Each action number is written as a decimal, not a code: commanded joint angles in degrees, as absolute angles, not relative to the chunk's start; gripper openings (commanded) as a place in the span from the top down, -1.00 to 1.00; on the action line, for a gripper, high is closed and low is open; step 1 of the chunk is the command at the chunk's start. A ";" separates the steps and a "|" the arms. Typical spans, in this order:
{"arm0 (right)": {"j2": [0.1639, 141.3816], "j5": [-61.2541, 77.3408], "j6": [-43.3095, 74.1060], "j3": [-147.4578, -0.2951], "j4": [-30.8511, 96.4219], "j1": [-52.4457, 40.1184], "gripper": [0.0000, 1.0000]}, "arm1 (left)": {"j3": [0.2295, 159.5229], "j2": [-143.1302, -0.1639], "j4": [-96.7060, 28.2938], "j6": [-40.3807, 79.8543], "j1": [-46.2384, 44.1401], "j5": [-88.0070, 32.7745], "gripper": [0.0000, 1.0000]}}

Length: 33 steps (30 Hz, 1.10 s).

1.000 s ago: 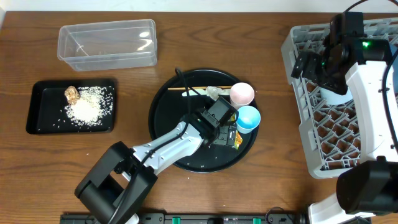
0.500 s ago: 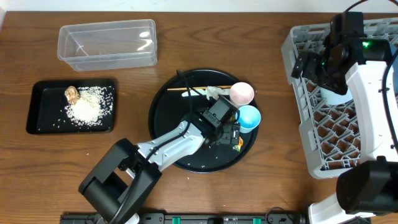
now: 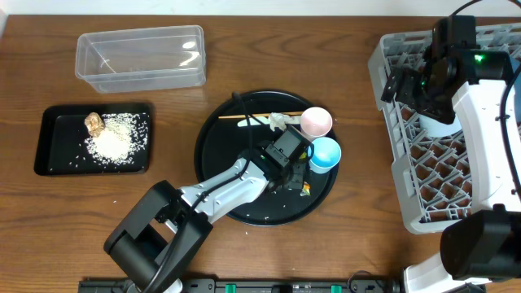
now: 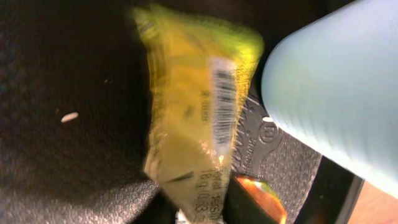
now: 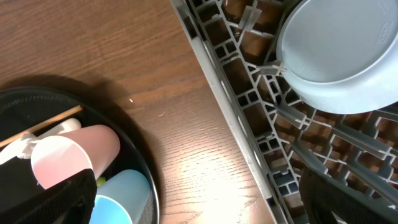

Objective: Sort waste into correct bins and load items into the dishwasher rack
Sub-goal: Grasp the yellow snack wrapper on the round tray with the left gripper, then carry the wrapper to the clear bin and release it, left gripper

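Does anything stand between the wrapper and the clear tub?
Nothing tall that I can see. The wrapper is on the round tray, beside the blue cup; only a chopstick lies flat near the way to the tub.

On the round black tray (image 3: pixel 213 175), the yellow-green snack wrapper (image 4: pixel 193 118) sits crumpled near the right rim, just beside the light-blue cup (image 3: pixel 325 155). That cup and the adjacent pink cup (image 3: pixel 317 122) both stand upright, with the crumpled white tissue (image 3: pixel 281 121) just left of the pink cup. Well left of the round tray, the shallow black rectangular tray (image 3: pixel 49 142) holds the white rice (image 3: pixel 114 140) and the brown lump (image 3: pixel 94 123), with the clear tub (image 3: pixel 140 57) behind it; to the right, the grey rack (image 3: pixel 391 146) holds the pale-blue bowl (image 5: pixel 339 56), underside showing.
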<state>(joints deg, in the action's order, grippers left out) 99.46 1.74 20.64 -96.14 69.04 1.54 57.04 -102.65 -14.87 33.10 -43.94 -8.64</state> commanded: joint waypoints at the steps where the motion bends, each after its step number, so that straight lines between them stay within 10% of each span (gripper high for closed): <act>1: 98.91 1.96 21.41 -96.71 69.04 1.43 -0.98 | 57.34 -103.48 -14.87 31.64 -43.79 -8.32 0.88; 17: 98.91 1.96 21.41 -96.71 69.04 1.45 -0.98 | 57.36 -86.83 -22.28 24.99 -31.51 4.54 0.88; 33: 98.91 1.96 21.41 -96.71 69.04 1.43 -0.99 | 57.36 -86.06 18.41 16.71 -6.20 13.58 0.88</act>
